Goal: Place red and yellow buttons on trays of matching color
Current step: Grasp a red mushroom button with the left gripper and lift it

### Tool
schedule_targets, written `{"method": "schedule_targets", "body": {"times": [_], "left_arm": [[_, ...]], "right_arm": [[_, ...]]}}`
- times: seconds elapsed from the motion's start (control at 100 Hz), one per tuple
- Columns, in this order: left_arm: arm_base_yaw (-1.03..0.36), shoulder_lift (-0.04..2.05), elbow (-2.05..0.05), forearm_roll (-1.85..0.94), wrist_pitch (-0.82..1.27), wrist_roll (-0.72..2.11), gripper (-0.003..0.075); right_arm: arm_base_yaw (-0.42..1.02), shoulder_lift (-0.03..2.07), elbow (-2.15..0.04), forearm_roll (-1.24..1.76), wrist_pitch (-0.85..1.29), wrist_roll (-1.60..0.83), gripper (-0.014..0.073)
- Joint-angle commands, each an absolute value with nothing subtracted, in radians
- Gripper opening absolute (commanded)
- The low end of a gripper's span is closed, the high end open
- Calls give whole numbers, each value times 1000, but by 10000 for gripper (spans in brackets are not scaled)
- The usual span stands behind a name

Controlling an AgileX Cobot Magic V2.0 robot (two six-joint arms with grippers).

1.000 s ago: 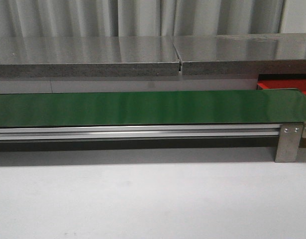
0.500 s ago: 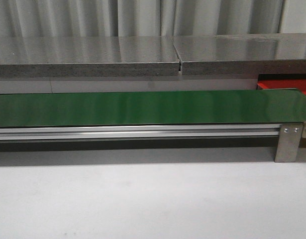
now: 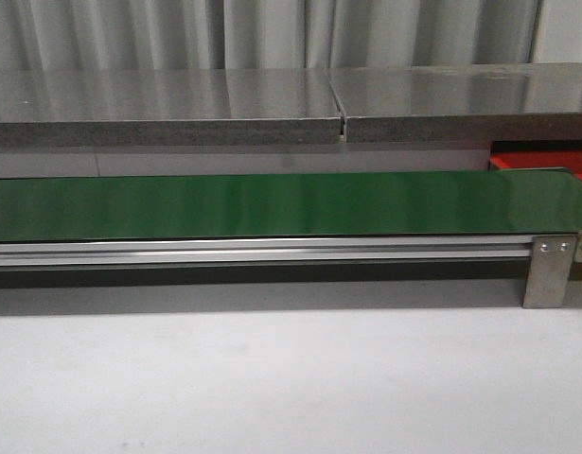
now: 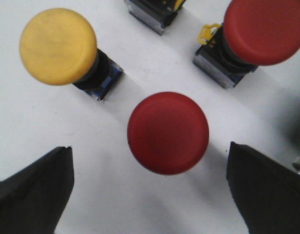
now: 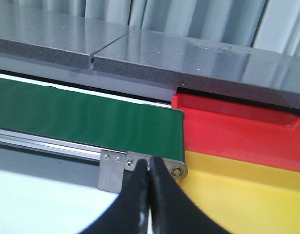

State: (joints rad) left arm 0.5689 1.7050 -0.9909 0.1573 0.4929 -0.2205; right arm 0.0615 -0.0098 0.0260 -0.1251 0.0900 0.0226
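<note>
The left claw (image 4: 150,195) hangs wide open, empty, straddling a red push button (image 4: 168,132). Its glossy dome looks slippery; gripping the base below seems safer.

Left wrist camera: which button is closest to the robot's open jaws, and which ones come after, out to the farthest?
1. Middle red button: nearest, right between the spread jaws of the left gripper.
2. Yellow button and the other red button: farther out on opposite sides, too close to call.
3. Button at the picture's edge: farthest, mostly cut off.
</note>
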Motion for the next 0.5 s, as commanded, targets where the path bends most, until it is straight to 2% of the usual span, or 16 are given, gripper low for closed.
{"method": "schedule_targets", "body": {"times": [0.0,0.49], "left_arm": [[571,1692,-1031,148,446,-232,622],[565,1714,-1039,133,325,-232,622]], "right_arm": [[64,-25,16,-138,10,23,-68],[64,-25,16,-138,10,23,-68]]}}
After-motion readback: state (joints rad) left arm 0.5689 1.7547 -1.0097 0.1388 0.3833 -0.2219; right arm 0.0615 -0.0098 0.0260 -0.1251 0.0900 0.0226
